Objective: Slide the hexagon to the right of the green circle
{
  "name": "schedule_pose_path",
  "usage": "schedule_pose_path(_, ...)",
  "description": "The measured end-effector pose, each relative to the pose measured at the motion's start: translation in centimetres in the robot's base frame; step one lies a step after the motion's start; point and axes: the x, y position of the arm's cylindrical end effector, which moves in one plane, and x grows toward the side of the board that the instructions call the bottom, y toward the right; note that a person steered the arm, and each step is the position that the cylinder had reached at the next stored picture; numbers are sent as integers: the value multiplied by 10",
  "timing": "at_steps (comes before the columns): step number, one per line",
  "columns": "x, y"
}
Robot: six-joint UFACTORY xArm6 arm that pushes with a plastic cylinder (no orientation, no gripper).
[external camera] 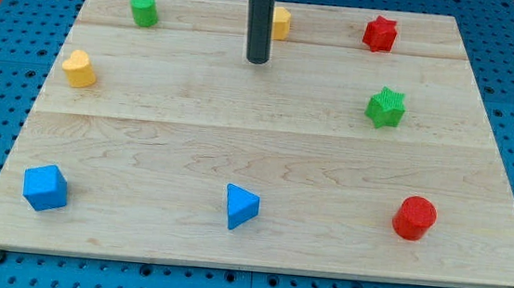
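Note:
The yellow hexagon [281,22] sits near the view's top, just right of centre, partly hidden behind my rod. The green circle [144,9] stands at the view's top left, far to the left of the hexagon. My tip [259,61] rests on the board just below and slightly left of the hexagon, close to it; I cannot tell whether they touch.
On the wooden board [258,237]: a yellow heart [79,69] at left, a red star [379,33] at top right, a green star [386,107] at right, a blue cube [45,187] at bottom left, a blue triangle [240,206] at bottom centre, a red cylinder [415,217] at bottom right.

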Motion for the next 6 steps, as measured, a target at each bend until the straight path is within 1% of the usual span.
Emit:
schedule_pose_path(1, -6, 37)
schedule_pose_path(2, -32, 56)
schedule_pose_path(3, -73, 54)
schedule_pose_path(4, -87, 48)
schedule_pose_path(5, -98, 12)
schedule_pose_path(6, -116, -59)
